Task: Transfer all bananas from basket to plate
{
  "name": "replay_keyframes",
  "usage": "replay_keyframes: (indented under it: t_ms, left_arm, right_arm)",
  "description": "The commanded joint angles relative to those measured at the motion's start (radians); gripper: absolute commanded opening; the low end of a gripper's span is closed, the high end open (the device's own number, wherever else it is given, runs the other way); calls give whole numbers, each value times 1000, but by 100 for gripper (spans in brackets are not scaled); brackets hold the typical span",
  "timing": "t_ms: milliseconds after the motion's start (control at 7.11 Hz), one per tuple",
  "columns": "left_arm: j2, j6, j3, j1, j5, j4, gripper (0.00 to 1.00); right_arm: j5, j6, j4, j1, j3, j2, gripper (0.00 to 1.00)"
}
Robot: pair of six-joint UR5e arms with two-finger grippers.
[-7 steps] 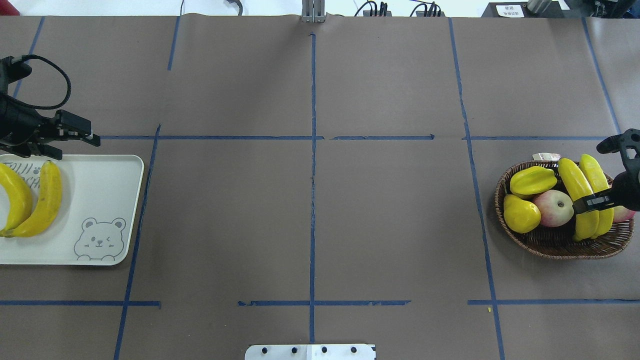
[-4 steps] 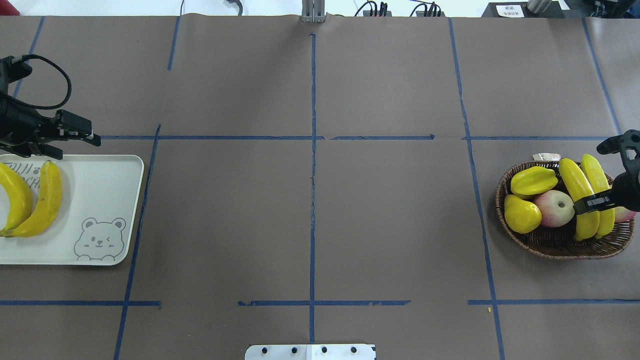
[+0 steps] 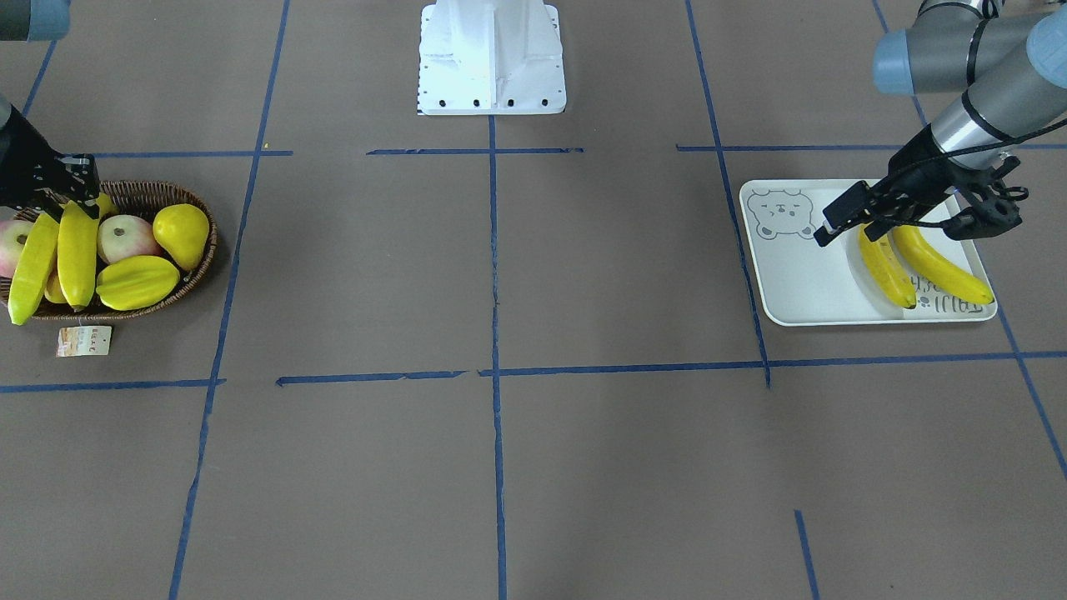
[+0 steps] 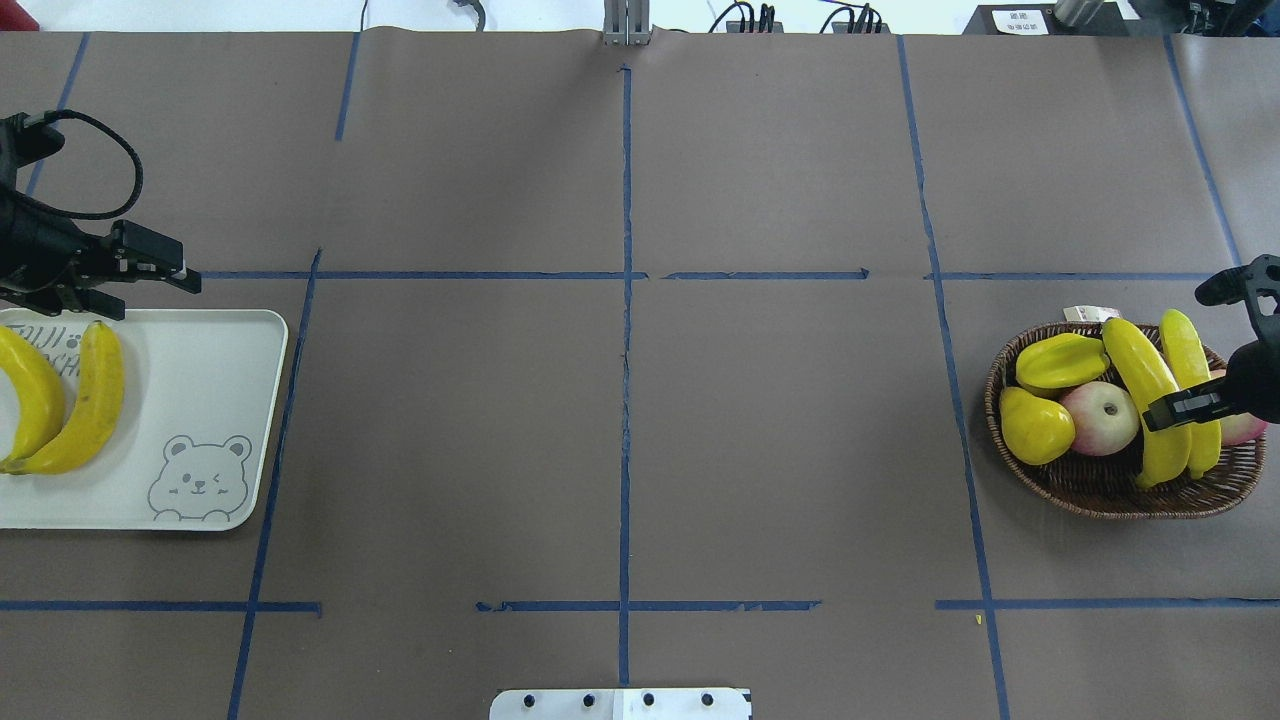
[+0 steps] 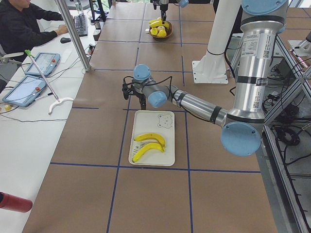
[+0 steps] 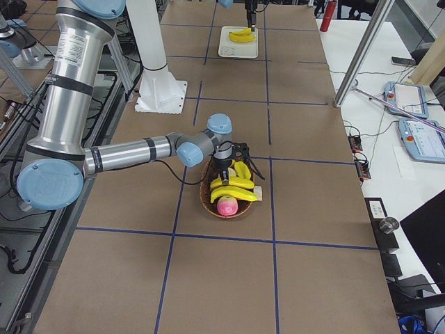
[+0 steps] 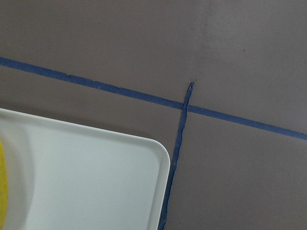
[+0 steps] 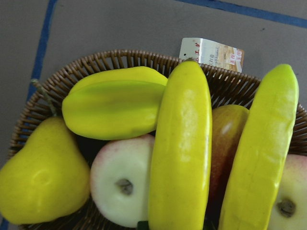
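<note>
Two bananas (image 4: 1140, 400) (image 4: 1195, 390) lie across the fruit in the wicker basket (image 4: 1100, 490) at the table's right end. My right gripper (image 4: 1180, 405) is shut on the left banana (image 8: 180, 143), a finger on either side of it. In the front view this banana (image 3: 79, 250) lies beside the other banana (image 3: 33, 267), which overhangs the basket (image 3: 142, 190). Two more bananas (image 4: 95, 400) (image 4: 30, 400) rest on the white bear-print plate (image 4: 200, 380) at the left end. My left gripper (image 4: 155, 295) hovers open over the plate's far edge.
A starfruit (image 4: 1065, 360), a yellow pear (image 4: 1035, 425) and apples (image 4: 1100, 418) share the basket, and its paper tag (image 4: 1090, 313) lies behind it. The white robot base (image 3: 492, 58) stands mid-table. A person (image 5: 24, 24) sits at a side desk.
The gripped banana's far end has swung a little to the left, and the basket with its fruit has shifted slightly left too. The left arm has stayed still.
</note>
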Motion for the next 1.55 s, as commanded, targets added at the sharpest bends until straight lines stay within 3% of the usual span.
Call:
replay_keyframes:
  t_ms: [0,422,563,844,1126,1407]
  left_arm:
    - [0,0,3,1,0,0,100]
    - [-4,-3,-5,4,-3,-3,100]
    - [-35,-21,3,38,-6,-11,100]
    - [-179,-264,47,119,-5,-119,100]
    - [-311,-530,67,227,126,-205,99]
    - [-397,-694,66,276,231,-290,99]
  right_arm:
    - [68,-2,-4,58,52,-22,0]
    - [172,15,1,168,137,2,0]
    - [225,95,1,168,134,85,0]
    - [232,472,24,71,126,299,1]
    - [139,641,22,-61,128,445,1]
    - [-111,791,22,-266,128,548,1]
